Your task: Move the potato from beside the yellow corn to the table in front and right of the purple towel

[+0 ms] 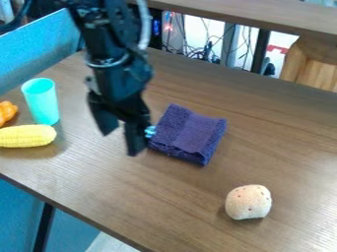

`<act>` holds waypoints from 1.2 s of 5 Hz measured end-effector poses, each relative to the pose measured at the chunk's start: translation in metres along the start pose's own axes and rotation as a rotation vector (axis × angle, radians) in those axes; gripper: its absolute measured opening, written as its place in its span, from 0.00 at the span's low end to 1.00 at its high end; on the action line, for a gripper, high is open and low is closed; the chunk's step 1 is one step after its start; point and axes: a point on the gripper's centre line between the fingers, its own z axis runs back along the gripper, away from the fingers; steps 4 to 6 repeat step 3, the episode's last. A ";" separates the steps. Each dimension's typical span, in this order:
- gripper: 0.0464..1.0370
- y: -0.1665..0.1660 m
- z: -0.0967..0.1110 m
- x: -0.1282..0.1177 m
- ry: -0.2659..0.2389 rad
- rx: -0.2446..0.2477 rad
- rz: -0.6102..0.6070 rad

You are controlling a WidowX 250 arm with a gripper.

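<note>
Gripper (120,133) positioned beside folded purple towel (189,134); jaws spread wide, nothing held. If shifted sideways, towel could be rucked, small light-blue item (151,131) at edge dislodged.

Rough purple cloth (190,134), wood-grain table (158,206)

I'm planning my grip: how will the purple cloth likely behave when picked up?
The purple cloth looks like folded fabric, so it's probably floppy. Lifted by one edge, its layers may open out. Its nubby texture suggests it won't slip easily.
</note>
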 end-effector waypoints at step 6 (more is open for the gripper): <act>0.96 0.063 -0.006 -0.006 0.169 -0.059 0.132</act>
